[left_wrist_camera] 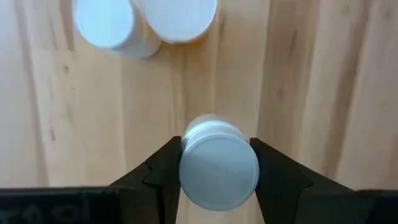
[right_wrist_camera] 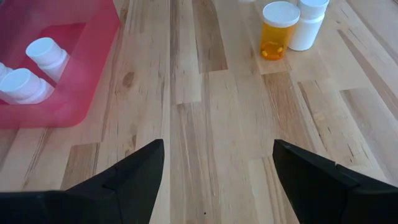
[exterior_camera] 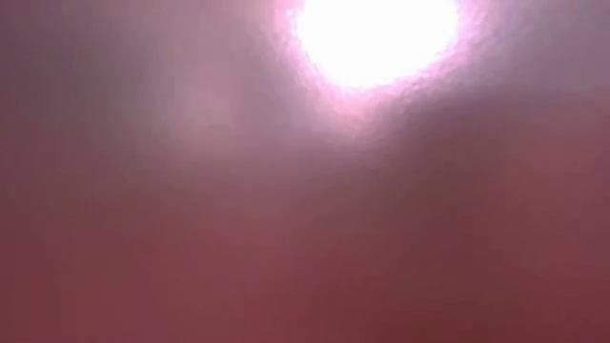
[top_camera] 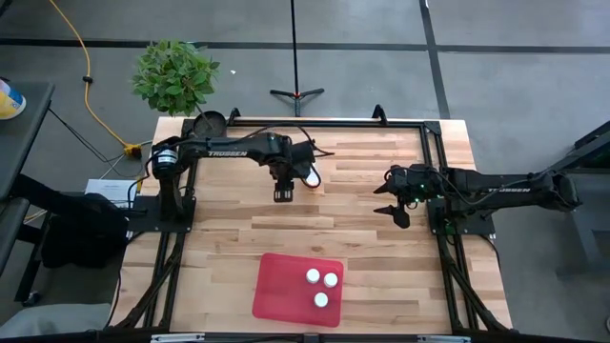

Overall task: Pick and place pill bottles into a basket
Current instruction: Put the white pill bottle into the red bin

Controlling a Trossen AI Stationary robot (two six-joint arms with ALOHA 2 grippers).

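Already the red basket point(top_camera: 286, 286) at the table's near edge holds three pill bottles point(top_camera: 321, 286), their white caps clustered toward its right side; the right wrist view shows them inside its low translucent wall point(right_wrist_camera: 93, 37). Well beyond the basket, toward the table's far edge, the left gripper point(left_wrist_camera: 217, 171) pinches a fourth bottle point(left_wrist_camera: 219, 168), one dark finger against each side of its cap. Two more bottles point(left_wrist_camera: 143, 22) stand together on the wood just past that one. The right gripper point(right_wrist_camera: 217, 180), off to the basket's right and farther back, hangs with its fingers spread wide over bare wood. The low view is only a reddish blur with a bright glare.
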